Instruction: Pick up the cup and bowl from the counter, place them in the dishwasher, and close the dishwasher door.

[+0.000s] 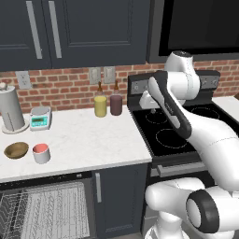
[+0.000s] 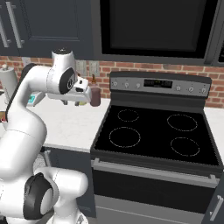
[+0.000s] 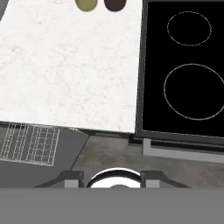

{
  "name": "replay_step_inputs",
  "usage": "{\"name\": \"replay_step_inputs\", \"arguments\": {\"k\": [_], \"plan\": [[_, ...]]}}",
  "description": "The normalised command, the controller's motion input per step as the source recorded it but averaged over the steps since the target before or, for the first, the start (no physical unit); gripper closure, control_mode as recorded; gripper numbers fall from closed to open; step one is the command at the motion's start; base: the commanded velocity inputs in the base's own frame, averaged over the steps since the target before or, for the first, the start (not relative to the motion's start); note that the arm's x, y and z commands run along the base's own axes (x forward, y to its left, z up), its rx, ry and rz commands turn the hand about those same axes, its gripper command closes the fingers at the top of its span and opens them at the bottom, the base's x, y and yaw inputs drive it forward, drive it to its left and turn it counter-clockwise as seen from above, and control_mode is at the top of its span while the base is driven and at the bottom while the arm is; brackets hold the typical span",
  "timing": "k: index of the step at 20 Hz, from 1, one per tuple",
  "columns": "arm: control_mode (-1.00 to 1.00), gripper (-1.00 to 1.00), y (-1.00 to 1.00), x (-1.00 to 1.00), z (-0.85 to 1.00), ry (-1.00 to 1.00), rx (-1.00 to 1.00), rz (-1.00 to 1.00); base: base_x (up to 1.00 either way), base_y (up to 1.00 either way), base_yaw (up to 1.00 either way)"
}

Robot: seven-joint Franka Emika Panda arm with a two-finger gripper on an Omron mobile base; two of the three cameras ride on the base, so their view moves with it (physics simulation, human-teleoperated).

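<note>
On the counter (image 1: 93,140), taken from left to right in the left base view, the bowl (image 1: 16,150) is seen near the left edge, with the cup (image 1: 41,153) just beside it on its right, upright and showing its salmon-red inside; both lie in front of a paper towel roll (image 1: 11,110) and a small scale (image 1: 40,117). Below them the dishwasher (image 1: 44,210) stands open, its white wire rack exposed, though the dishwasher door cannot be made out. Further right, a yellow jar (image 1: 100,106) and a maroon jar (image 1: 116,104) are set against the brick wall, and then the stove (image 1: 177,135) is reached. The gripper (image 2: 70,102) is held above the counter's right end, near the jars and well apart from the cup and bowl; nothing is carried, and the jaws stand open. The task is judged barely begun. A long sweep leftward is called for, and the jars could be clipped if the hand is swung low. The cup and bowl sit so close that one could be knocked while the other is grasped.
</note>
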Motion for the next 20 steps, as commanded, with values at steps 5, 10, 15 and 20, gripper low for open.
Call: {"name": "replay_step_inputs", "arguments": {"k": [5, 10, 15, 20], "plan": [[-1.0, -1.0, 0.0, 0.08, -0.16, 0.06, -0.08, 0.0, 0.0, 0.0, 0.0], [-1.0, -1.0, -0.12, -0.06, -0.41, 0.04, -0.1, 0.0, 0.0, 0.0, 0.0], [-1.0, -1.0, -0.21, -0.16, -0.41, 0.0, -0.11, 0.33, 0.0, 0.0, 0.0], [-1.0, -1.0, -0.12, -0.02, -0.15, 0.0, -0.01, 0.25, 0.0, 0.0, 0.0]]}}
